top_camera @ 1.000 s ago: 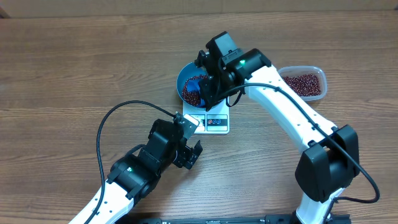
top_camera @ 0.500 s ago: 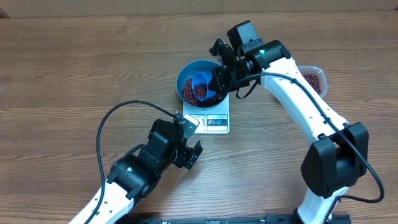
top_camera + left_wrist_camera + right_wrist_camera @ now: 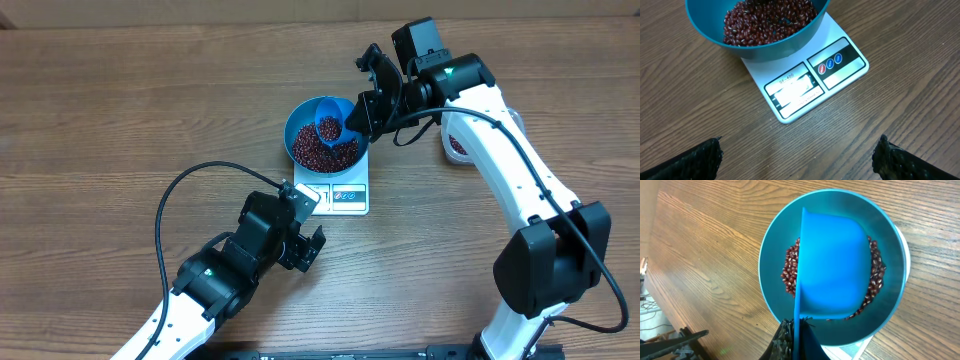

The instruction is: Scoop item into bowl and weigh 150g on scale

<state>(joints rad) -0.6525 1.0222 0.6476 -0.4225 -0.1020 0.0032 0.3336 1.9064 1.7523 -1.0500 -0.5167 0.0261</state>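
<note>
Beans (image 3: 318, 155) heaped in blue bowl (image 3: 291, 130), bowl on white scale (image 3: 347, 197), table centre. Right gripper (image 3: 362, 110) clenched on blue scoop (image 3: 338, 108) handle; scoop holds beans, over bowl's right side. Left gripper (image 3: 797, 156) spread wide, empty, near side of scale. Tub (image 3: 456, 147) right, mostly behind arm.

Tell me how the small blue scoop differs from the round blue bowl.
The small blue plastic scoop is held tilted in the right gripper; the round deep blue bowl sits upright on the white square scale. The scoop is smaller, fitting inside the bowl's rim. The scoop has a straight edge; the bowl is round. Both are bright blue.
</note>
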